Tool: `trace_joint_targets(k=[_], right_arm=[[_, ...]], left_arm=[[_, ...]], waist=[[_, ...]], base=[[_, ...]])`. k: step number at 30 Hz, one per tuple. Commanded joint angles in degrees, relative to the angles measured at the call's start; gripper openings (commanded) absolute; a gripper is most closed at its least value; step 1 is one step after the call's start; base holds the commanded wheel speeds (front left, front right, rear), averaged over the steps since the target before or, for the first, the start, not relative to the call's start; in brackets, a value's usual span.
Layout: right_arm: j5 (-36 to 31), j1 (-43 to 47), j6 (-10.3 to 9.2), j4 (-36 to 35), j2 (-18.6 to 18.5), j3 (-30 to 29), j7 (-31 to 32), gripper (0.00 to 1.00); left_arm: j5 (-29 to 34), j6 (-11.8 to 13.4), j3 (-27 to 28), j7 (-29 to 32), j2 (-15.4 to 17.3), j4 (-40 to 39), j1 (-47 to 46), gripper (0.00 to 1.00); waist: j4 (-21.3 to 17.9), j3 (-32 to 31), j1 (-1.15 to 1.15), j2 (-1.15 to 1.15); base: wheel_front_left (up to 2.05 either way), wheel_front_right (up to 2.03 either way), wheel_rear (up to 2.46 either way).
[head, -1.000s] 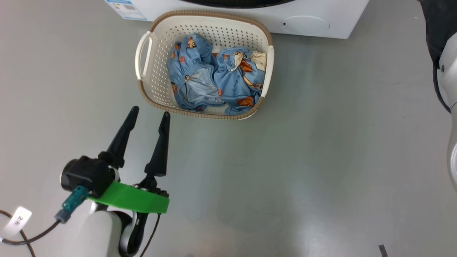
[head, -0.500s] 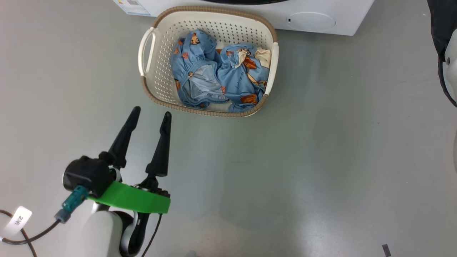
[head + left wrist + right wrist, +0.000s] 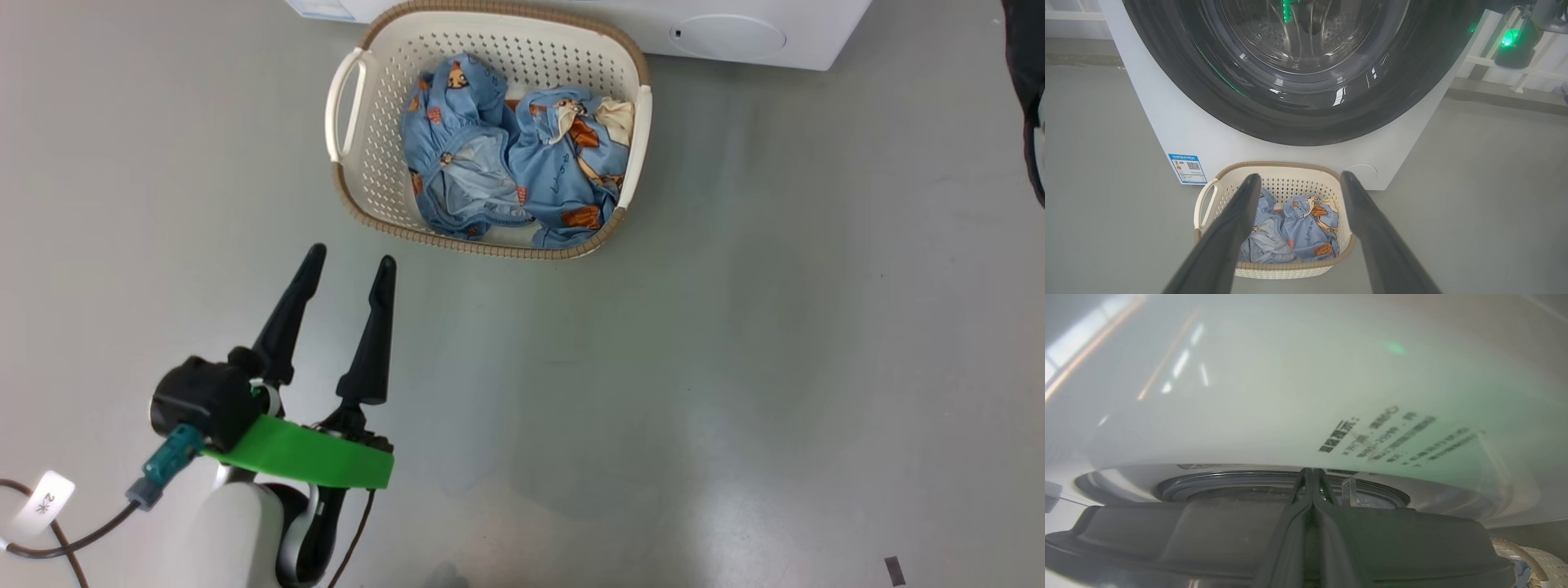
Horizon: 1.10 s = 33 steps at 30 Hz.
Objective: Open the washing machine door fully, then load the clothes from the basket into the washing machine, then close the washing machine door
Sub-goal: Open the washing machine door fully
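Head view: perforated cream basket (image 3: 363, 163) w/ crumpled blue clothes (image 3: 522, 163), left tool (image 3: 352, 255) wide, empty; wrist view: right tool (image 3: 1312, 473) pinched, empty.

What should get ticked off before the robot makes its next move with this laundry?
1. The washing machine door open: not ok, looks only ajar.
2. The clothes inside the basket: ok.
3. The basket close before the washing machine: ok.
4. The left end effector open and empty: ok.
5. The right end effector gripping the door: cannot tell; its fingers are pressed together.
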Motion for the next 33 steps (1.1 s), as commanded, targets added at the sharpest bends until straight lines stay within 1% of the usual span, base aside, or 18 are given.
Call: trace_joint_targets(k=[1, 9, 11, 17, 23, 33], right_arm=[[-0.49, -2.15, 0.10, -0.82, 2.31, -0.06, 1.06, 0.00], [-0.47, -1.52, 0.10, -0.37, 2.37, 0.04, 7.06, 0.00], [-0.03, -1.16, 0.10, -0.32, 2.37, -0.10, 9.74, 0.00], [0.59, 0.48, 0.10, -0.49, 2.13, 0.18, 15.03, 0.00], [2.04, 3.19, 0.10, -2.59, 2.32, 0.38, 21.82, 0.00], [3.41, 10.31, 0.10, -8.24, 3.81, 1.50, 30.03, 0.00]], left_arm=[[-0.37, -0.09, 1.70, -0.37, 1.29, -1.57, -0.78, 1.00], [-0.24, -0.09, 1.94, -0.37, 1.29, -1.61, -0.98, 1.00], [0.00, -0.09, 2.23, -0.37, 1.29, -1.81, -0.89, 1.00], [0.59, -0.09, 2.77, -0.37, 1.29, -2.34, -0.55, 1.00], [1.47, -0.09, 3.07, -0.37, 1.29, -2.69, -0.04, 1.00], [2.45, -0.09, 3.45, -0.37, 1.29, -3.53, 1.50, 1.00]], waist=[[0.12, 0.27, 0.00, -0.01], [0.08, -0.09, 0.00, -0.01], [-0.16, -0.37, 0.00, -0.01], [-0.75, -1.40, 0.00, -0.01], [-1.08, -2.72, 0.00, -0.01], [-1.67, -5.40, 0.00, -0.01]], base=[[0.00, 0.00, 0.00], [0.00, 0.00, 0.00], [0.00, 0.00, 0.00], [0.00, 0.00, 0.00], [0.00, 0.00, 0.00], [0.00, 0.00, 0.00]])
